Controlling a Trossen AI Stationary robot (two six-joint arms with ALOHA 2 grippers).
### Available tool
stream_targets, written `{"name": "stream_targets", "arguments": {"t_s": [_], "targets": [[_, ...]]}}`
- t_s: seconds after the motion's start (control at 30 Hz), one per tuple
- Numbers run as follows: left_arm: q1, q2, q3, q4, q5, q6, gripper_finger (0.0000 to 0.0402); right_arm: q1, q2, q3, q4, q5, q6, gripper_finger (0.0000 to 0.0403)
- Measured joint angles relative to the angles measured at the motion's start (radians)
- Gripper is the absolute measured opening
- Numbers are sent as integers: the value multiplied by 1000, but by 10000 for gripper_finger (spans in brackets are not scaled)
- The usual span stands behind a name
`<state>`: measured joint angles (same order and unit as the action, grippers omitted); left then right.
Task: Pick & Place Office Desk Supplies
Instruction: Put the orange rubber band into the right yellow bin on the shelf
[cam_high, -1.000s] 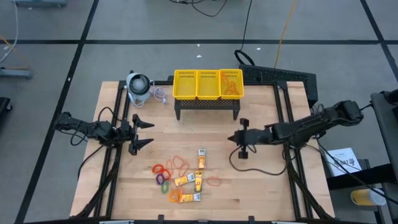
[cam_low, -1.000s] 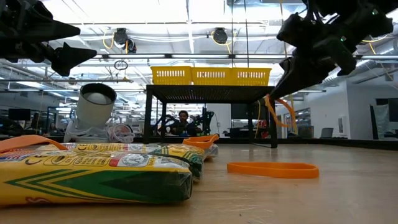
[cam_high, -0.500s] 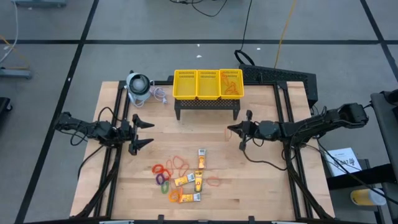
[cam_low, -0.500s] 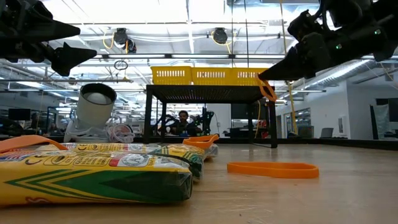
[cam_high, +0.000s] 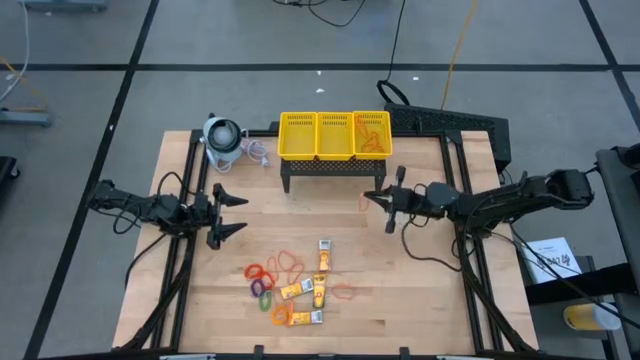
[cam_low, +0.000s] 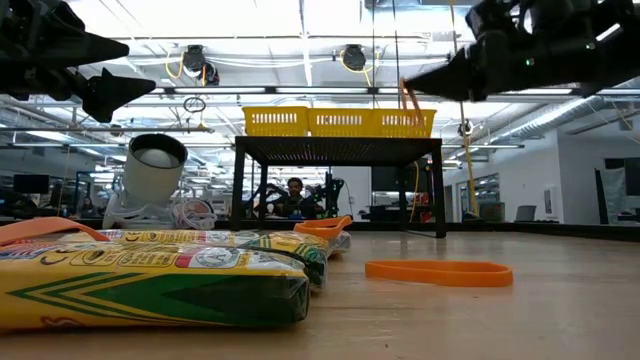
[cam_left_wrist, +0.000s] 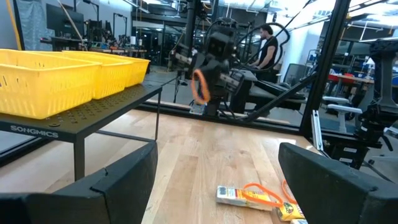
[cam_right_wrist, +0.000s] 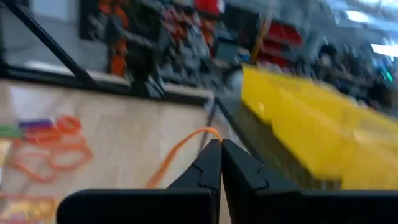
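A thin orange rubber-band loop (cam_high: 366, 199) hangs in the air pinched at the fingertips of the right gripper (cam_high: 372, 197), just in front of the right end of the basket stand; it also shows in the left wrist view (cam_left_wrist: 199, 85) and the low view (cam_low: 408, 97). The other supplies lie flat in a loose cluster on the near middle of the table: orange loops (cam_high: 291, 262), small red, purple and green rings (cam_high: 262, 280) on the cluster's left, and yellow-orange packets with white labels (cam_high: 322, 258) among them. One more orange loop (cam_high: 343, 293) lies at the cluster's right edge.
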<state>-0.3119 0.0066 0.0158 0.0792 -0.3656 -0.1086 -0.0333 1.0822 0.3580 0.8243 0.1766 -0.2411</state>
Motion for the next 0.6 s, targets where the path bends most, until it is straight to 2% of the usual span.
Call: {"name": "stream_targets", "arguments": {"t_s": [0.2, 0.33, 0.5, 0.6], "targets": [[0, 0, 0, 0, 0, 0, 340, -90, 0, 0, 85, -102, -32, 0], [0, 0, 0, 0, 0, 0, 340, -121, 1, 0, 104, -100, 1, 0], [0, 0, 0, 0, 0, 0, 340, -151, 0, 26, 230, -100, -6, 0], [0, 0, 0, 0, 0, 0, 340, -158, 0, 59, 227, -99, 13, 0]]}}
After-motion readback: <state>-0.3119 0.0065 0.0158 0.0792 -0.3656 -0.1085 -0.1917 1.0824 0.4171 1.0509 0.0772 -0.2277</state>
